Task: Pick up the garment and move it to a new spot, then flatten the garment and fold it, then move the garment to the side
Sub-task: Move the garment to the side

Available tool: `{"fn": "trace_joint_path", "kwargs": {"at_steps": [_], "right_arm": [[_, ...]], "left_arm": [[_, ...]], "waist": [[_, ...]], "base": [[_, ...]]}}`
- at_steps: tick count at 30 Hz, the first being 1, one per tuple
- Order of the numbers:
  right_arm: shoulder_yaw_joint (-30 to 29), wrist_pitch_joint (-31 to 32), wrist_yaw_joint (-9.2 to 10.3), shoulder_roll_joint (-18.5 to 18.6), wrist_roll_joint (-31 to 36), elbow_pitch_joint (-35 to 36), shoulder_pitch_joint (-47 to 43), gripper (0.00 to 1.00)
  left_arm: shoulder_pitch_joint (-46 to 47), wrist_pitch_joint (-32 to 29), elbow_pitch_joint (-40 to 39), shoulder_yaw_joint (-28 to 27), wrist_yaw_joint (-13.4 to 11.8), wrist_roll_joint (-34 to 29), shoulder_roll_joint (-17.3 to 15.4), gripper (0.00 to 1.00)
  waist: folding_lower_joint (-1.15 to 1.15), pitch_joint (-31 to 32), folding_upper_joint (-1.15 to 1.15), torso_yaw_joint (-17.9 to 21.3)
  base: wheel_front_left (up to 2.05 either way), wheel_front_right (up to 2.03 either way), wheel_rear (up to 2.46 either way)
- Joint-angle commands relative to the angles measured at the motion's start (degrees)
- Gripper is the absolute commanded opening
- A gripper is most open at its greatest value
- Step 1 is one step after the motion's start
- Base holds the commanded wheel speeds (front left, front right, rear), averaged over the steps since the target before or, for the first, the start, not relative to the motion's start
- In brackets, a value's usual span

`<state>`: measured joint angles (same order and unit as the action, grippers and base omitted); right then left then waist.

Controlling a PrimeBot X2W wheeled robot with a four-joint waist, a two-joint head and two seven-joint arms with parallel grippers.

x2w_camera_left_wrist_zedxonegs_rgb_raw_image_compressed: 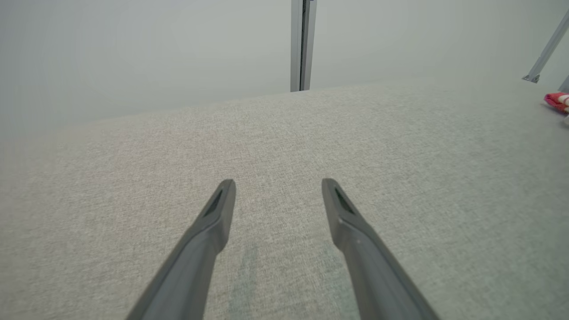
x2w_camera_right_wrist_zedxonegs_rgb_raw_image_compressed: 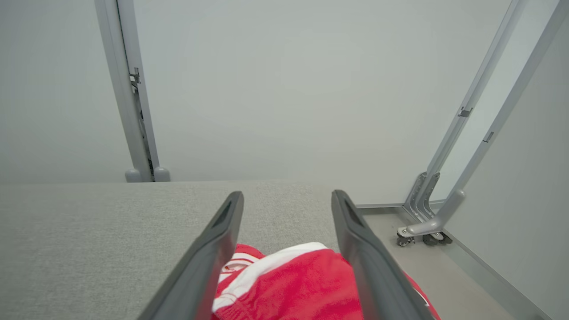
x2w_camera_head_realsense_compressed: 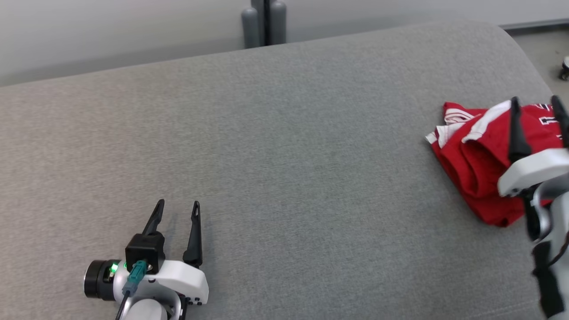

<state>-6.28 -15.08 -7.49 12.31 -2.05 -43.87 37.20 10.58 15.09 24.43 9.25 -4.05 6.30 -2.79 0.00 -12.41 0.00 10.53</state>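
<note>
The garment (x2w_camera_head_realsense_compressed: pixel 480 164) is a red piece with white stripes, lying folded in a bundle at the right edge of the grey cushioned surface (x2w_camera_head_realsense_compressed: pixel 284 155). Just over it hangs my right gripper (x2w_camera_head_realsense_compressed: pixel 537 104), open, its two dark fingers spread apart with nothing between them. The right wrist view has the garment (x2w_camera_right_wrist_zedxonegs_rgb_raw_image_compressed: pixel 302 289) lying below and between the spread fingers (x2w_camera_right_wrist_zedxonegs_rgb_raw_image_compressed: pixel 213 249). Far away at the lower left, my left gripper (x2w_camera_head_realsense_compressed: pixel 178 206) rests open above bare fabric. A sliver of the garment (x2w_camera_left_wrist_zedxonegs_rgb_raw_image_compressed: pixel 556 101) peeks in at the left wrist view's right edge.
Behind the surface stands a pale wall with a grey upright post (x2w_camera_head_realsense_compressed: pixel 264 22). Off the right end are floor, slanted metal struts and small caster wheels (x2w_camera_right_wrist_zedxonegs_rgb_raw_image_compressed: pixel 422 238). The grey surface stretches wide between the two grippers.
</note>
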Motion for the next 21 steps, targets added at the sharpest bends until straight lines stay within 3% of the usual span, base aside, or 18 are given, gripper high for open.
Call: {"fn": "trace_joint_path", "kwargs": {"at_steps": [1,8,21], "right_arm": [[-1.15,-0.08,0.00,-2.38,0.97,4.22,-3.14,1.00],[0.10,-0.07,0.00,-7.96,0.70,12.37,-11.74,1.00],[4.95,-0.08,0.00,-9.20,-1.79,15.18,-23.46,1.00]], "left_arm": [[-0.98,0.06,-0.38,-0.08,-0.56,0.39,-0.28,1.00],[-3.28,0.07,-0.65,-0.94,-1.36,1.77,-0.28,1.00],[-8.02,0.07,0.17,-2.32,-2.35,2.00,-0.25,1.00]], "waist": [[0.00,1.61,0.00,-1.72],[0.00,4.95,0.00,-5.20],[0.00,10.39,0.00,-10.35]], "base": [[0.00,0.00,0.00],[0.00,0.00,0.00],[0.00,0.00,0.00]]}}
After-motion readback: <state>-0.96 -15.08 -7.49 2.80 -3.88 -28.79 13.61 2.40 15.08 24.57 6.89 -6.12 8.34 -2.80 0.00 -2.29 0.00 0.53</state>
